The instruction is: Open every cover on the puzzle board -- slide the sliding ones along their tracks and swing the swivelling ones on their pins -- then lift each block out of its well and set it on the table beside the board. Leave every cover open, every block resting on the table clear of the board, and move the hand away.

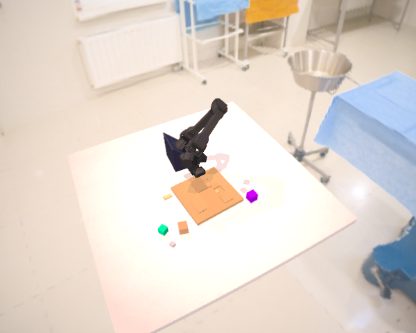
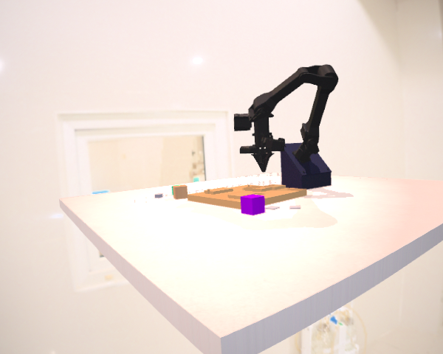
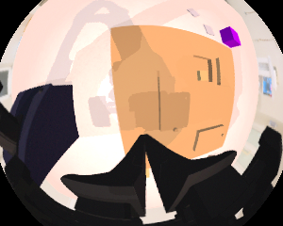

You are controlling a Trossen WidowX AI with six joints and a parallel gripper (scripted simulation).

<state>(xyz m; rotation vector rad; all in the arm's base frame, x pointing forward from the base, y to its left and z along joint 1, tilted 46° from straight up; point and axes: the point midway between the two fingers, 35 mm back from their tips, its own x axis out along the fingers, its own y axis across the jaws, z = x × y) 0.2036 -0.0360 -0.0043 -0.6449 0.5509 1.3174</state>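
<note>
The orange-brown board (image 1: 215, 211) (image 2: 214, 200) (image 3: 179, 42) lies flat, with raised covers of its own colour. Their exact positions are hard to tell, partly from shadow. A small yellow patch (image 1: 217, 191) (image 3: 203, 75) shows in a recess; I cannot tell if it is a block. My gripper (image 2: 263, 169) (image 3: 144, 137) is shut and empty above the board's base-side part. On the table beside the board are a purple cube (image 1: 252, 195) (image 2: 252, 204) (image 3: 229, 37), a brown cube (image 1: 182, 227) (image 2: 180, 192), a green cube (image 1: 162, 229) and a yellow bar (image 1: 167, 196).
Two flat pinkish pieces lie near the purple cube, one (image 1: 246, 182) (image 2: 294, 207) farther out than the other (image 1: 243, 189) (image 2: 272, 207). A small greyish piece (image 1: 172, 243) (image 2: 158, 195) lies near the green and brown cubes. The dark blue arm base (image 1: 172, 154) (image 2: 306, 180) (image 3: 47, 122) stands behind the board.
</note>
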